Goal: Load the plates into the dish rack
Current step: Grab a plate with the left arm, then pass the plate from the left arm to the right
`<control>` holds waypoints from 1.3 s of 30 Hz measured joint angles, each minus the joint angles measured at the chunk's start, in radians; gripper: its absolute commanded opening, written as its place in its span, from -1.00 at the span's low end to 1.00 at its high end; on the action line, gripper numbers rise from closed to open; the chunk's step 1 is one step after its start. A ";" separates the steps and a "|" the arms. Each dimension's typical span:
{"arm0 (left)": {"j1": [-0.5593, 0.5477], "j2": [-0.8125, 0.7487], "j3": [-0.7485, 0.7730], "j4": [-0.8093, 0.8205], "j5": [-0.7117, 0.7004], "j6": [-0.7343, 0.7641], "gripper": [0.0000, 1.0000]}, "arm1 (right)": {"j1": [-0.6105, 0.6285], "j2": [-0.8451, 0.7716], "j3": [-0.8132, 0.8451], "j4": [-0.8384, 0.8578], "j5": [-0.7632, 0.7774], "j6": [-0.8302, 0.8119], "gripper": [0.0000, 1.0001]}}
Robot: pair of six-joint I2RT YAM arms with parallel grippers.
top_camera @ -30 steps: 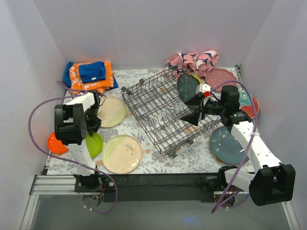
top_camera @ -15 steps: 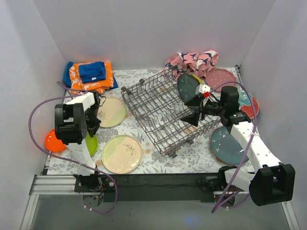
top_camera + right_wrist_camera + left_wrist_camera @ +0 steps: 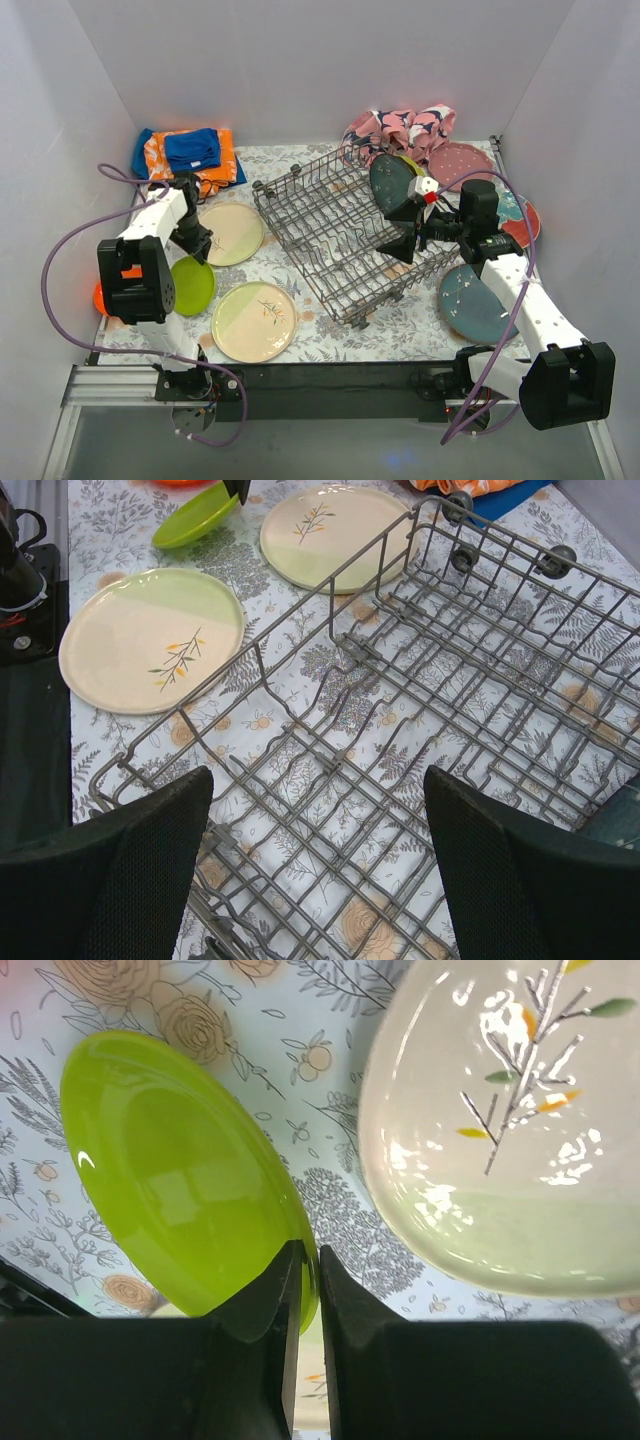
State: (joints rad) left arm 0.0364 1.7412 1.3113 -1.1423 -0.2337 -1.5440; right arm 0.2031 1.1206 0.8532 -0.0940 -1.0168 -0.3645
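- I've got L gripper (image 3: 308, 1256) clamped on lime plate (image 3: 180, 1180) rim, nr counter's left edge.
- R gripper (image 3: 318, 780) fingers spread wide, over dish rack (image 3: 340, 235), mid-counter.
- One dark plate (image 3: 388, 182) and a yellow-green one behind it look racked; rest unloaded.

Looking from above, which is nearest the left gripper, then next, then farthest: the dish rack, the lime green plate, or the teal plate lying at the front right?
1. Lime green plate: on the left, pinched in the left gripper.
2. Dish rack: in the middle of the table.
3. Teal plate: far over at the front right.
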 measured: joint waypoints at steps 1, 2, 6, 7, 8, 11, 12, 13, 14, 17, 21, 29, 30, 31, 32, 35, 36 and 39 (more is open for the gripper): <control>0.000 -0.006 0.002 0.000 0.008 0.000 -1.00 | 0.000 0.000 0.000 0.000 0.000 0.000 0.80; 0.000 -0.016 0.005 -0.001 0.017 0.000 -1.00 | 0.000 0.000 0.000 0.000 0.000 0.000 0.80; 0.000 -0.082 0.024 0.008 0.048 0.000 -1.00 | 0.000 0.000 0.000 0.000 0.000 -0.002 0.81; 0.000 -0.102 0.026 0.014 0.055 -0.001 -1.00 | 0.000 0.000 0.000 0.000 0.000 -0.002 0.81; 0.000 -0.127 0.028 0.021 0.062 -0.002 -1.00 | 0.000 0.000 -0.001 0.000 0.000 -0.003 0.81; 0.000 -0.205 0.035 0.038 0.084 -0.010 -1.00 | 0.000 0.001 -0.001 0.000 -0.004 -0.004 0.81; 0.000 -0.229 0.039 0.042 0.090 -0.013 -1.00 | 0.000 0.001 -0.001 0.000 -0.005 -0.005 0.81; 0.000 -0.253 0.042 0.048 0.097 -0.017 -1.00 | 0.000 0.002 -0.001 0.000 -0.007 -0.005 0.81; 0.000 -0.273 0.044 0.055 0.107 -0.020 -1.00 | 0.000 0.004 -0.001 0.000 -0.008 -0.005 0.81; 0.000 -0.322 0.046 0.079 0.142 -0.027 -1.00 | 0.000 0.019 0.000 -0.003 -0.010 -0.006 0.81; 0.000 -0.365 0.048 0.119 0.209 -0.018 -1.00 | 0.000 0.037 0.008 -0.036 -0.003 -0.018 0.81; 0.000 -0.424 0.053 0.234 0.364 0.069 -1.00 | 0.001 0.077 0.159 -0.225 0.034 -0.130 0.81; 0.000 -0.425 0.055 0.246 0.385 0.077 -1.00 | 0.004 0.083 0.185 -0.254 0.041 -0.144 0.81; -0.001 -0.425 0.057 0.258 0.404 0.083 -1.00 | 0.010 0.089 0.205 -0.275 0.048 -0.154 0.81; -0.002 -0.425 0.058 0.269 0.424 0.086 -1.00 | 0.016 0.096 0.230 -0.299 0.060 -0.167 0.81; -0.008 -0.424 0.064 0.299 0.483 0.082 -1.00 | 0.061 0.120 0.301 -0.367 0.109 -0.199 0.81; -0.013 -0.424 0.068 0.310 0.505 0.077 -1.00 | 0.079 0.130 0.322 -0.383 0.128 -0.206 0.81; -0.039 -0.422 0.093 0.335 0.557 0.044 -1.00 | 0.135 0.159 0.384 -0.432 0.188 -0.220 0.81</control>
State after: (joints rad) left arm -0.0029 1.3190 1.4048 -0.8070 0.3237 -1.4998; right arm 0.3386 1.2797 1.2373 -0.5259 -0.8288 -0.5850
